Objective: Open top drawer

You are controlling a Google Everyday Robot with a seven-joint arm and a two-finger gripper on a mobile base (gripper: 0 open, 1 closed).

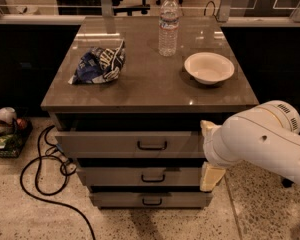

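Note:
The top drawer (110, 144) is the highest and widest-looking of three grey-beige drawers under the brown cabinet top (145, 91). It stands out a little further than the two below, with a dark gap above its front. Its small black loop handle (152, 145) sits at the middle of the front panel. My gripper (209, 154), at the end of the white arm (262, 141), is at the right end of the top drawer's front, well to the right of the handle. The arm hides only the right end of the front.
On the cabinet top lie a blue chip bag (100, 64), a water bottle (168, 25) and a white bowl (209, 68). A black cable (40, 174) loops on the floor at the left, next to a basket of items (5, 131). Middle drawer (140, 176) and bottom drawer (150, 200) sit below.

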